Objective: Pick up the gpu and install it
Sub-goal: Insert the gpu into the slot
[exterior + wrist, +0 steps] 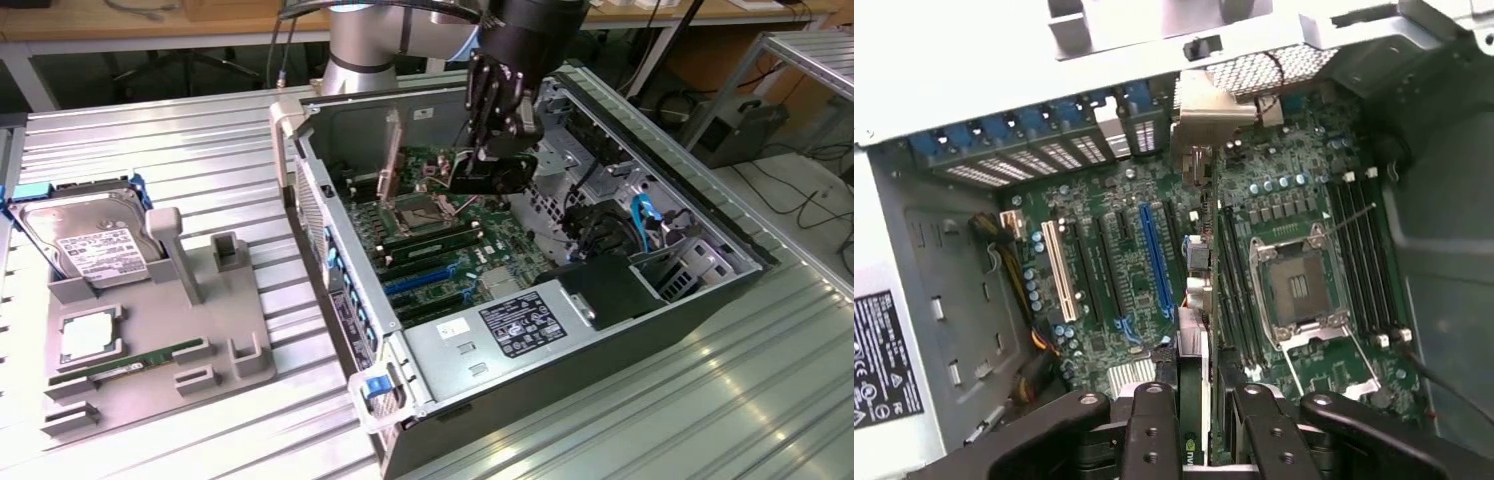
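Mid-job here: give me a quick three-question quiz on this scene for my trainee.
1. True or false: the hard drive sits in the tray, outside the case.
2. The gripper holds: A) nothing B) the gpu C) the hard drive.
3. Fill in: the gpu hangs over the ___ inside the case.
Key: 1 true; 2 B; 3 motherboard.
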Robot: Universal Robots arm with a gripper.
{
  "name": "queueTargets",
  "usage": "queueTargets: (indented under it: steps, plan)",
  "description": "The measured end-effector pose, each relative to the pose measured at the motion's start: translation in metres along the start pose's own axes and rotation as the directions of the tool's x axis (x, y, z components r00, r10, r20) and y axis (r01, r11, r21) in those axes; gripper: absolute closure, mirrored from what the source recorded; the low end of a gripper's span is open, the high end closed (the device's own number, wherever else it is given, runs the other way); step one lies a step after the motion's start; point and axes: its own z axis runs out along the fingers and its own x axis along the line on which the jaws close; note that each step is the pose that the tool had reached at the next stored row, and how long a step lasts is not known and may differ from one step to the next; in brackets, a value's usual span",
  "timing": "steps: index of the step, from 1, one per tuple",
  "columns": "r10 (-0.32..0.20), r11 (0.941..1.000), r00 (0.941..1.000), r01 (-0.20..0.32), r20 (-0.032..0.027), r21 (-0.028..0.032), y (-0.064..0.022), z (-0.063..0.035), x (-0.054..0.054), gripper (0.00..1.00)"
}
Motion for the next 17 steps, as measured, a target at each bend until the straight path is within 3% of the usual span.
queueTargets:
  steps: [3, 7, 10, 13, 17]
  plan:
    - [-0.055, 0.9985, 0.9985, 0.055, -0.0023, -0.0014, 0.0000, 0.0001, 0.000, 0.74]
    - [-0.124, 0.9922, 0.9922, 0.124, -0.0053, -0.0027, 0.0000, 0.0003, 0.000, 0.74]
    - [-0.146, 0.9892, 0.9892, 0.146, -0.0057, 0.0012, -0.0005, 0.0006, 0.002, 0.74]
    - [-0.150, 0.9887, 0.9887, 0.150, -0.0045, 0.0107, -0.0002, 0.0016, 0.007, 0.74]
    - [-0.151, 0.9881, 0.9885, 0.151, -0.0035, 0.0283, 0.0018, 0.0034, 0.012, 0.74]
